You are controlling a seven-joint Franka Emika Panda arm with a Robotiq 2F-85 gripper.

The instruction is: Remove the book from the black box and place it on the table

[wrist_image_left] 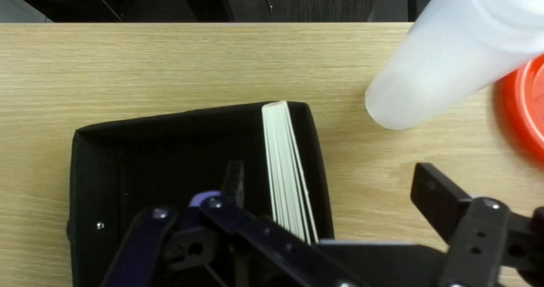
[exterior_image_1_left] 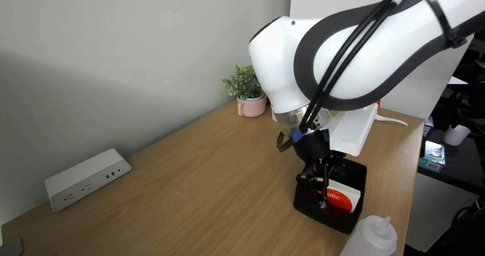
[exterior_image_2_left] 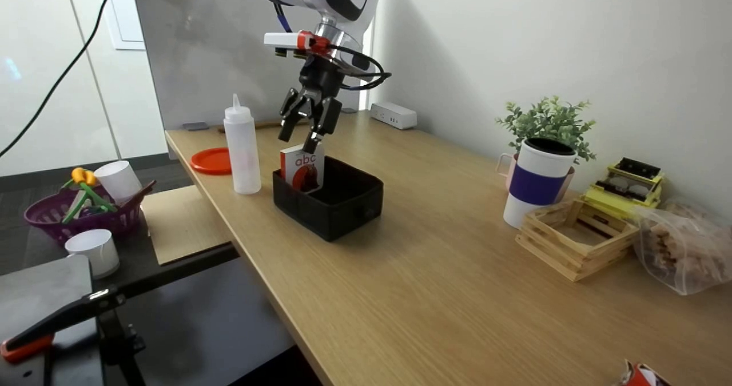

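Hand (exterior_image_2_left: 298, 142) agape, seemingly above book (exterior_image_2_left: 302, 170) in box (exterior_image_2_left: 303, 210)

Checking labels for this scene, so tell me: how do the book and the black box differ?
Look: the book has a white cover with a red-orange patch, while the black box is matte black. Size: the book is smaller, fitting between the black box's walls. Pose: the book stands on edge, whereas the black box rests open side up on the table. Both are roughly rectangular.
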